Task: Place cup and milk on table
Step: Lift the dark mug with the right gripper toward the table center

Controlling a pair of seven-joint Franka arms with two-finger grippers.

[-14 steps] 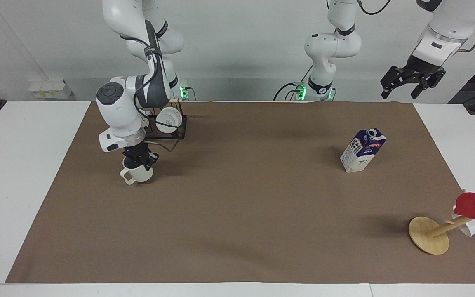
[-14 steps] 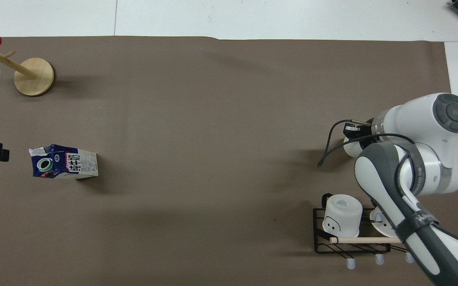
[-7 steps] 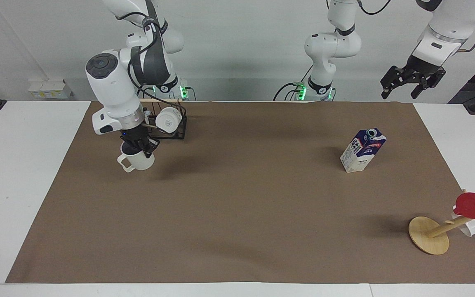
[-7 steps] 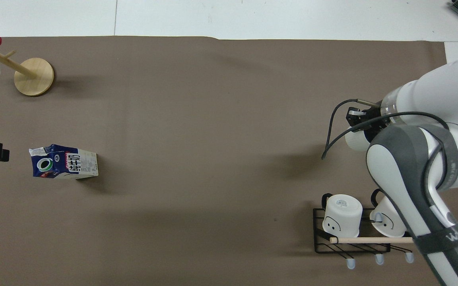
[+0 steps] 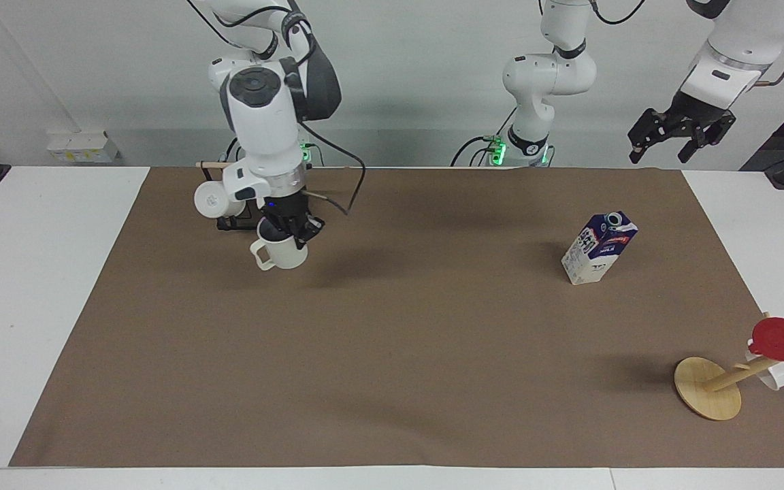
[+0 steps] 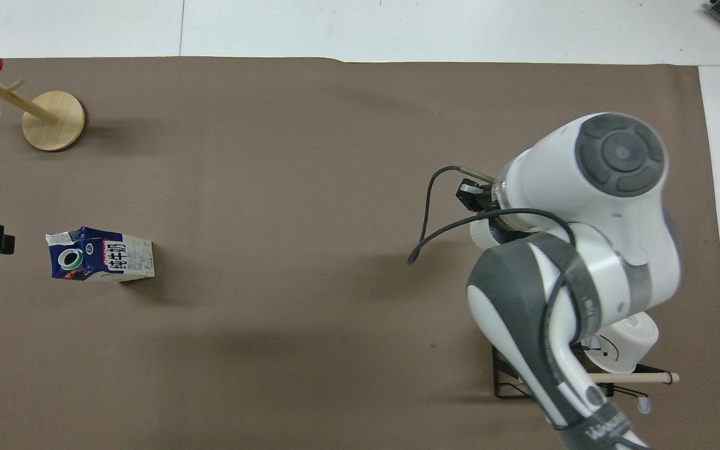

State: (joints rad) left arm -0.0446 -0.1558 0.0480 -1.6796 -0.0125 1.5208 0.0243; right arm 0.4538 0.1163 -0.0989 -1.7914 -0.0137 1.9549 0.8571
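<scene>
In the facing view, the right hand (image 5: 291,228) is closed on the rim of the cup (image 5: 282,250) and has lifted it off the mat and holds it up close to the rack (image 5: 230,222); the milk (image 5: 599,248) stands unchanged at about three o'clock, and the left hand (image 5: 679,131) waits open above the mat's corner. In the overhead view, the right arm now covers most of the cup (image 6: 482,232), at about three o'clock from the milk (image 6: 100,255). I judge the cup still has to be set down and the milk is not yet handled.

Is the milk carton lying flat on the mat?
No, the milk carton stands on its base on the brown mat, cap at the top.
</scene>
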